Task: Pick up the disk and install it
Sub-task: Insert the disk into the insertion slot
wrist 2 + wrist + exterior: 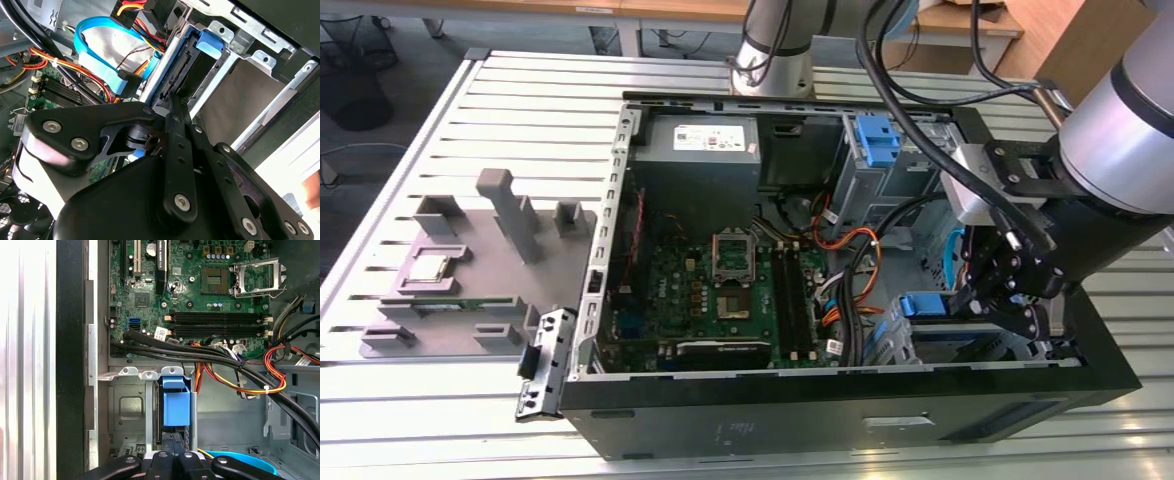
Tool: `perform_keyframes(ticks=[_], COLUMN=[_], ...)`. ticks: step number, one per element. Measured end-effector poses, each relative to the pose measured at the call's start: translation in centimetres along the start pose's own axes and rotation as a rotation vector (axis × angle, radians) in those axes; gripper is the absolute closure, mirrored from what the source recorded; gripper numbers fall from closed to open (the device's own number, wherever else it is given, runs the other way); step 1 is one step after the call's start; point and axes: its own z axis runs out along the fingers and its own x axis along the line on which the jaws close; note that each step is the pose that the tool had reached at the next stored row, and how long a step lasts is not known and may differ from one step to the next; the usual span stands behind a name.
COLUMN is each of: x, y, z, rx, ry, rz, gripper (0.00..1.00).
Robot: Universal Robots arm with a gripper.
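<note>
Second wrist view puts your gripper (171,102) in the foreground. Its black fingers (178,150) are drawn together with nothing between them, tips at the exposed edge of the disk (200,65). Whether they touch it cannot be told.

The disk stands on edge in a slot of the metal drive cage (245,37), with its bright blue carrier tab at the far end. Just beside it, a light blue flat cable (97,55) loops over red, orange and yellow wires.

In the first wrist view you see the gripper (174,452) lined up with the disk (176,402), which sits in the drive cage (127,410). Beyond it a black cable bundle (200,352) crosses in front of the green motherboard (190,300), whose memory slots (220,322) and CPU socket (255,275) lie open.

From the exterior view, your arm (1134,120) reaches down into the open computer case (761,420). The gripper (1034,318) is at about 4 o'clock within the case, and the disk (923,305) is close beside it. A power supply (700,140) sits at 11 o'clock and a second blue carrier (878,135) at 1 o'clock. Outside the case, a grey fixture block (467,260) rests at 9 o'clock on the slatted metal table (520,90).
</note>
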Motion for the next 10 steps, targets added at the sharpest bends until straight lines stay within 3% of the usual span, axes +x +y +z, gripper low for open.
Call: perform_keyframes(ticks=[7, 10], x=[0.00, -0.02], y=[0.00, 0.01], z=[-0.02, -0.35], rx=[0.0001, -0.0007], ry=[-0.0005, -0.0001], rz=[0.000, 0.000], gripper=[0.89, 0.89])
